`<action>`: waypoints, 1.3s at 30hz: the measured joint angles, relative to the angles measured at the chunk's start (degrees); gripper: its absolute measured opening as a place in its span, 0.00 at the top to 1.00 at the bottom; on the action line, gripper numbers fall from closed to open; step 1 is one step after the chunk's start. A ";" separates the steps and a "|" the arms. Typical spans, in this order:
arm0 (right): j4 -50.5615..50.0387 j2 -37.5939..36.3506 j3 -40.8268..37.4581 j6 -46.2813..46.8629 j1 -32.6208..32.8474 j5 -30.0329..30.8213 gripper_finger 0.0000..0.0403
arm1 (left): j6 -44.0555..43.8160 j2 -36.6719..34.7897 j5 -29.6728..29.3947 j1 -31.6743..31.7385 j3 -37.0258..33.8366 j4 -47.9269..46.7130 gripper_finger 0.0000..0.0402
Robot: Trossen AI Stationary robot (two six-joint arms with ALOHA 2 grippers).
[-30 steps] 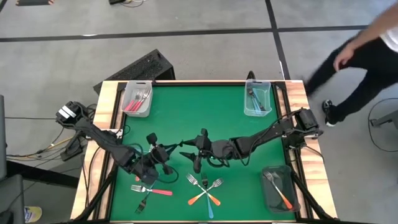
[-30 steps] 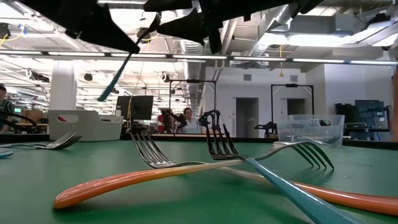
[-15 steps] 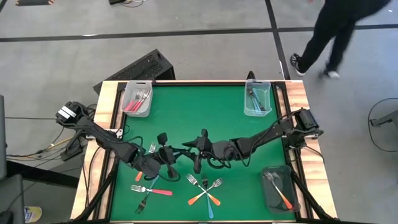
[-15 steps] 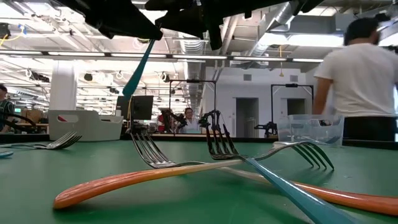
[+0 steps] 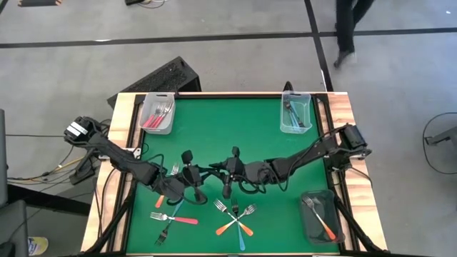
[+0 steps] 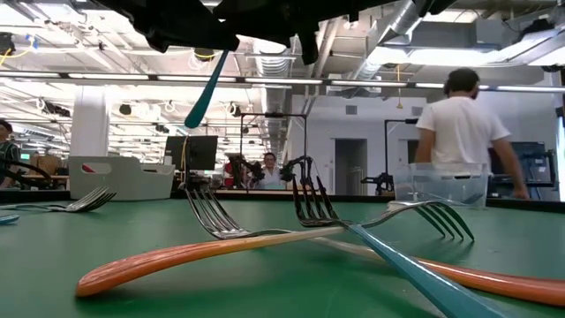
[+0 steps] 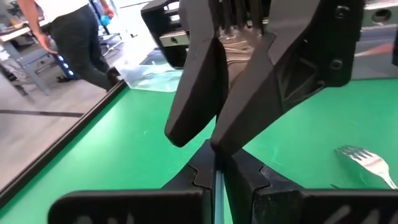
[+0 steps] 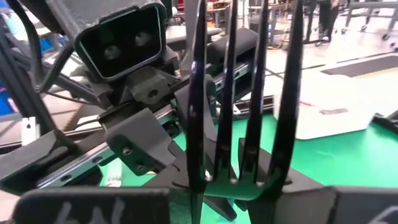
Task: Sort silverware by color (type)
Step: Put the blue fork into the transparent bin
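A blue-handled fork [image 6: 205, 93] hangs in the air over the middle of the table, between my two grippers, which meet tip to tip. My left gripper [image 5: 194, 180] is shut on its handle. My right gripper [image 5: 213, 173] is shut on it nearer the tines [image 8: 239, 93], which stand close before the right wrist camera. Three forks lie crossed near the front edge: two orange [image 6: 177, 256] and one blue [image 6: 415, 269]. A pink-red fork [image 5: 175, 218] lies front left. My left gripper pinches the fork's blue handle [image 7: 216, 186] between its two fingers, coming level from the table's left. The handle's free end [image 6: 191, 122] slants down below the fingers, clear of the table. My right gripper has the fork between its two fingers, which come level from the table's right and close at their tips around the handle [image 7: 214, 149] just beyond my left gripper. The tines [image 7: 239, 25] reach far back between the fingers. The fork is clear of the table.
A white bin [image 5: 157, 114] with pink-red forks stands far left, a clear bin [image 5: 295, 113] with blue forks far right, a dark bin [image 5: 321, 214] with an orange fork near right. More forks [image 5: 164, 232] lie front left. A person [image 6: 459, 124] walks behind the table.
My left gripper has gone toward the table's right edge with the blue fork, up to my right gripper. The fork's hanging handle has moved right with it and stands steeper. My right arm has kept still. A person has walked past behind the table.
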 joint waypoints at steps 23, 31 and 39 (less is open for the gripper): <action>-78.41 -27.57 0.84 13.90 -34.14 8.89 0.74 | -29.17 -1.15 2.45 4.10 0.10 -34.74 0.68; -84.01 -25.72 0.86 11.25 -47.02 3.38 0.74 | -31.76 -1.11 3.69 4.10 -0.34 -36.31 0.68; -88.60 -19.79 0.81 10.59 -52.61 -0.89 0.62 | -39.24 -1.06 9.67 4.06 -0.35 -43.63 0.68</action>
